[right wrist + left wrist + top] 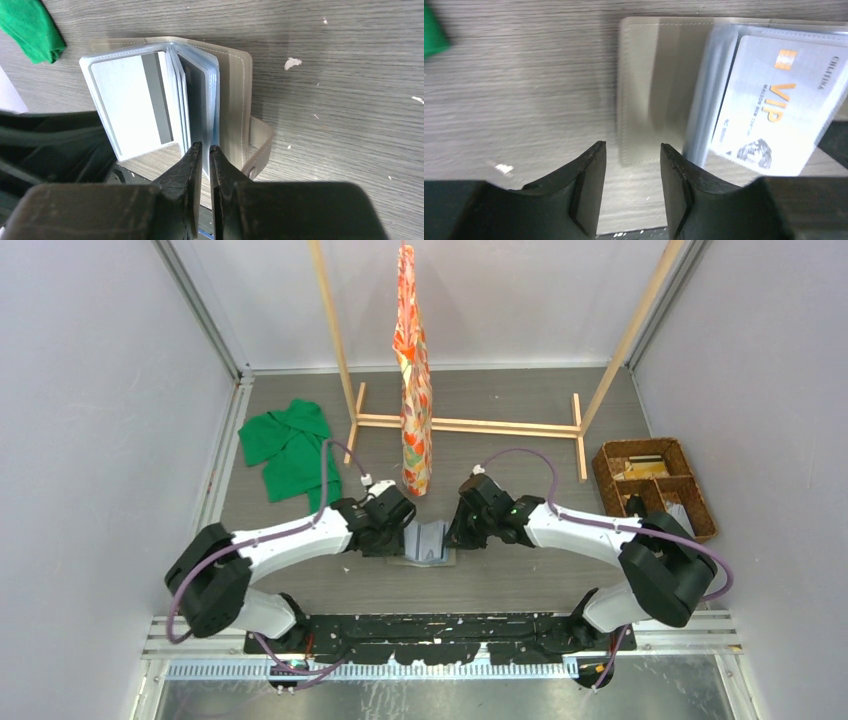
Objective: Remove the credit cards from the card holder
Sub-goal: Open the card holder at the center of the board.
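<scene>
From above, the card holder point(428, 540) lies open on the surface point(520, 410), near the middle. The left pincer point(398, 530) and right pincer point(462, 530) sit on either side of it. That is probably so one can hold it while the other pulls.

From the left wrist, the left pincer point(634, 147) is spread and holds nothing. It is just over the near edge of the grey cover point(649, 90). A VIP card point(774, 100) sits inside a clear pocket on the right.

From the right wrist, the right pincer point(203, 147) is almost pressed together. It seems to nip the near edge of the clear pockets point(200, 100), likely to keep them apart. No card is out yet.
</scene>
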Controlling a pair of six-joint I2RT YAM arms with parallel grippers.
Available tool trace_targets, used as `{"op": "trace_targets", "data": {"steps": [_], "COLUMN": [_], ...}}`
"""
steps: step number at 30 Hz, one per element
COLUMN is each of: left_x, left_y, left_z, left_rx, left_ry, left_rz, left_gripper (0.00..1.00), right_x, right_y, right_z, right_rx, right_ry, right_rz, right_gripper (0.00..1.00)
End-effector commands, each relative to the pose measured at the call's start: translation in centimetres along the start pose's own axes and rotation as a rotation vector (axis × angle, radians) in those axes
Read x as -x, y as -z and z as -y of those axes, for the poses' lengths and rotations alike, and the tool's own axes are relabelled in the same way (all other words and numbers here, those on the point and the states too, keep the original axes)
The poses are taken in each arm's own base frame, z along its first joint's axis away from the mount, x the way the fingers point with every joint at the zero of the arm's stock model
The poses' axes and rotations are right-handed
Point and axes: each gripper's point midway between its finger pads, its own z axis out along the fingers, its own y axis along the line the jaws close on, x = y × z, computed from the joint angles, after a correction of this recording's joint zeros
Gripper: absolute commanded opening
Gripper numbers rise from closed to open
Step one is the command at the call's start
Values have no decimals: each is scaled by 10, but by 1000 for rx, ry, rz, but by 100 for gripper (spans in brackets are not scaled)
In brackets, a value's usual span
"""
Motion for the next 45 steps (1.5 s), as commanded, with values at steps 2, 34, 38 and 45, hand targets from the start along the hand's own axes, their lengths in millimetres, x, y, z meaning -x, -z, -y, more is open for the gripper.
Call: {"op": "trace_targets", "data": {"steps": [2, 34, 38, 45], "left_x": [34, 26, 23, 28], "left_y": [57, 65, 53, 51], "left_z": [-16, 64, 71, 81], "left_rx": [31, -452, -432, -481], "left_ry": [-39, 123, 111, 126], "left_rz": [152, 135, 90, 110], "left_gripper": [51, 74, 77, 76], "right_x": [5, 19, 19, 15], "right_y": [3, -7, -11, -15], "right_z": [4, -22, -9, 13], "right_rx": [-12, 107, 77, 28], "right_ry": [-4, -67, -82, -94], "right_rz": [43, 52, 50, 55], "right_gripper": [18, 23, 22, 22]}}
